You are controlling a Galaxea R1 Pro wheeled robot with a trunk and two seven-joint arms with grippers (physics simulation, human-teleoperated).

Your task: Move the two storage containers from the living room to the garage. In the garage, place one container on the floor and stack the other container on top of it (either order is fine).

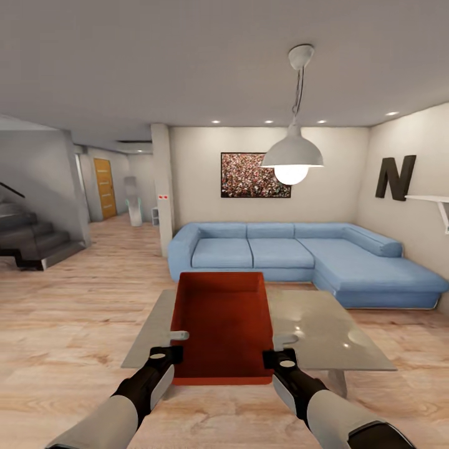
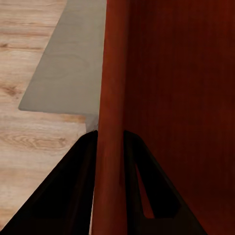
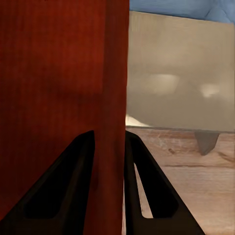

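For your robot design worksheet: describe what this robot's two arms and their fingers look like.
Both arms have light grey, rounded forearm shells leading into black wrist sections with small white round caps. The left gripper and right gripper have black fingers; wrist views show dark, triangular, hollow-framed fingers. No cables or markings show.

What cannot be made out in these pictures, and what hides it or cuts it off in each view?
- Head view: the glass-topped coffee table is partly hidden beneath the orange-red open-topped rectangular container.
- Head view: the second container is not in view.
- Head view: the two small red marks on the pillar are too small to identify.
- Left wrist view: the left pincer straddles the container wall, which hides its inner faces.
- Right wrist view: likewise for the right pincer.
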